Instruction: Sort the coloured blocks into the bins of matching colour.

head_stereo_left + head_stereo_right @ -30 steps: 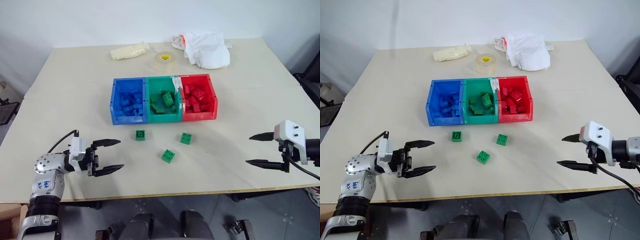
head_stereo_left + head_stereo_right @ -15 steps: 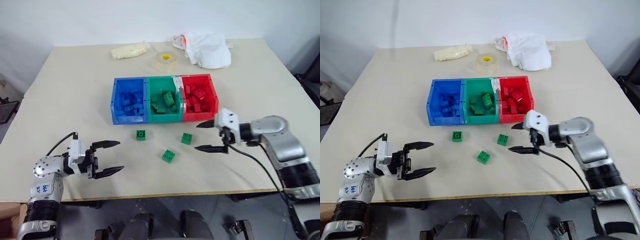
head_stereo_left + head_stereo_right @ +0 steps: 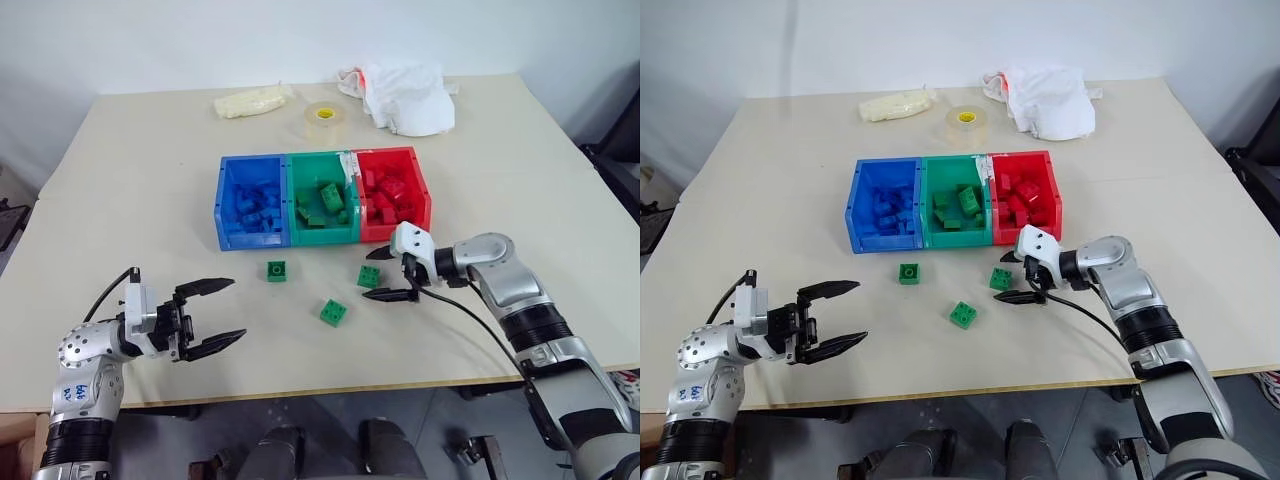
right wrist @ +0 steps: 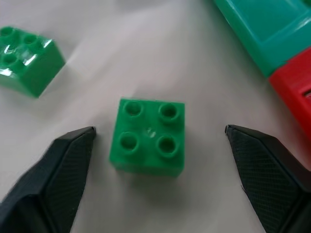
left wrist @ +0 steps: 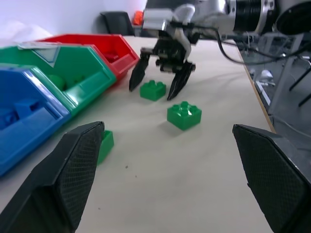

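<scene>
Just in front of the glossy plastic bins [image 3: 320,236], a square four-stud green block [image 3: 369,277] sits between the right gripper [image 3: 379,274]'s spread, pointed black fingers, untouched. Left gripper [image 3: 222,311] gapes wide too.

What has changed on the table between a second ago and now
The right gripper swung in from the table's right edge toward the middle and now straddles the small green studded plastic brick nearest the red bin, fingers open on either side, not yet gripping. The left gripper stayed open at the near left. The three loose green bricks, the joined blue, green and red plastic bins, the tape roll and the white cloth stayed put.
</scene>
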